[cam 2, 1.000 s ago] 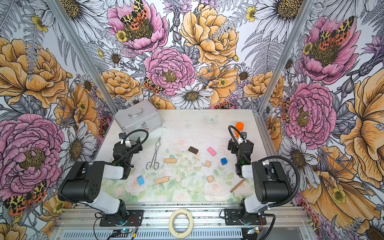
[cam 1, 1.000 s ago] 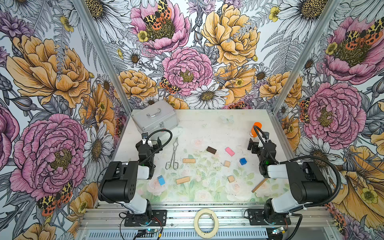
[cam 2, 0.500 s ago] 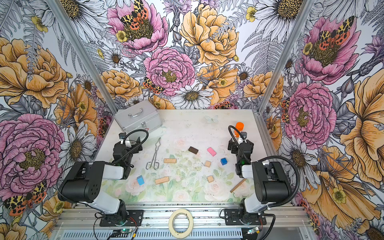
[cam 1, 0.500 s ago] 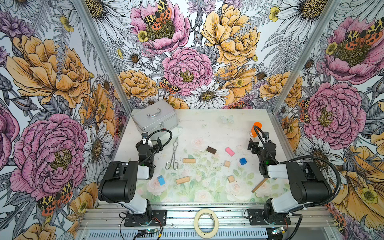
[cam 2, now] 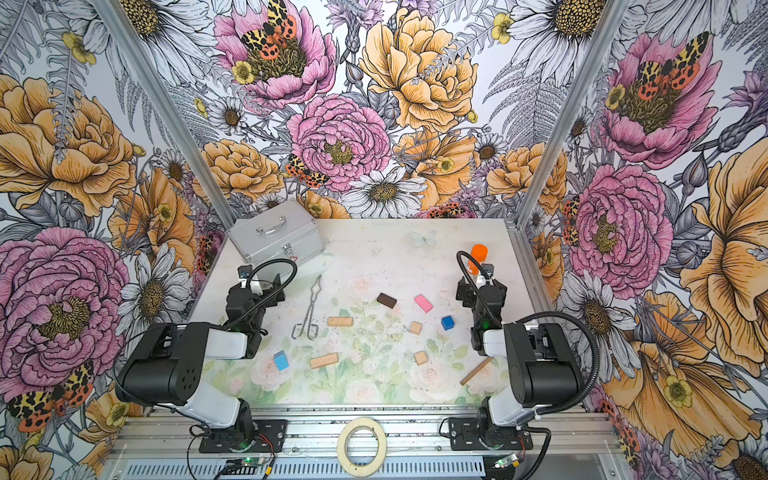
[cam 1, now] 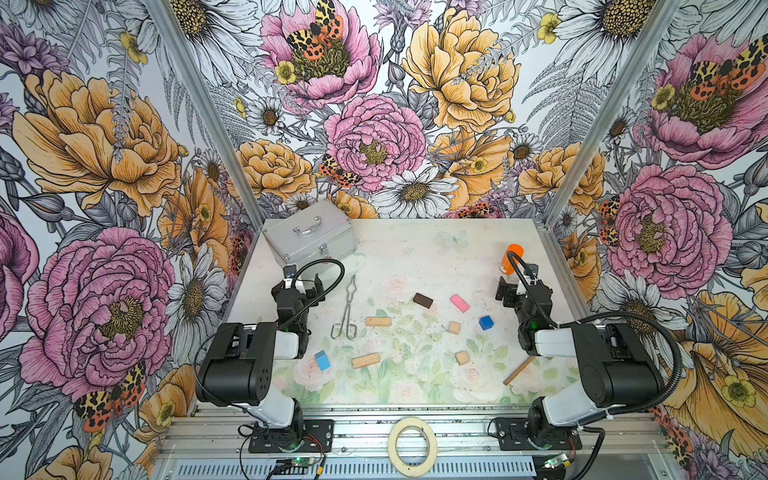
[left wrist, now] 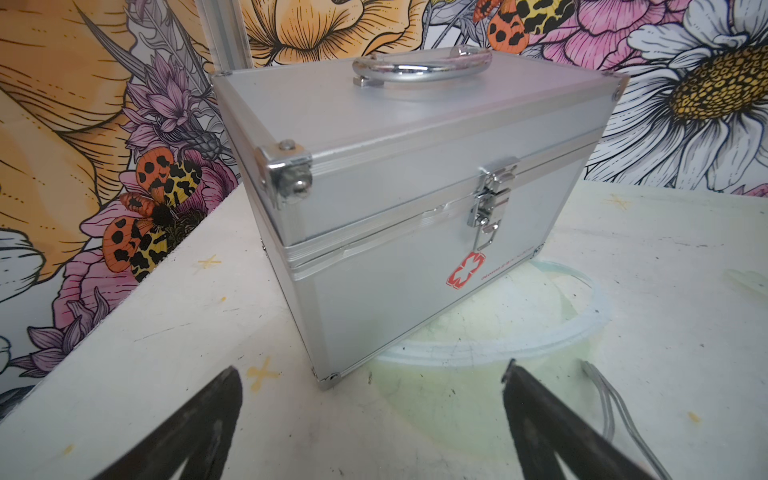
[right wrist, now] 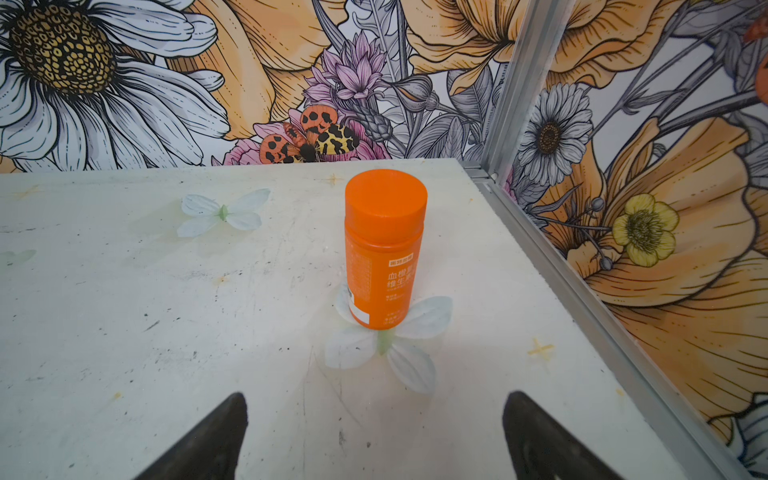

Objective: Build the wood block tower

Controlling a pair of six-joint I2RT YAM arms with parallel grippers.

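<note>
Left hand [left wrist: 370, 368], right hand [right wrist: 377, 394]: low, spread, empty

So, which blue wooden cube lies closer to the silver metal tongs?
The lighter blue wooden cube, near the silver metal tongs' loop; the darker blue cube lies far right.

Eight wood blocks [cam 2: 340, 321] are counted: two tan bars [cam 1: 378, 321] [cam 1: 365, 360], two tan cubes [cam 1: 454, 328] [cam 1: 461, 358], two blue cubes [cam 1: 322, 360] [cam 1: 486, 322], one pink bar [cam 1: 459, 303] and one dark brown bar [cam 1: 422, 300]. One wooden stick [cam 1: 519, 370], one pair of tongs [cam 1: 352, 289], one silver case [cam 1: 309, 239], one orange bottle [cam 1: 514, 253] and one tape roll [cam 1: 412, 428] are also seen.
</note>
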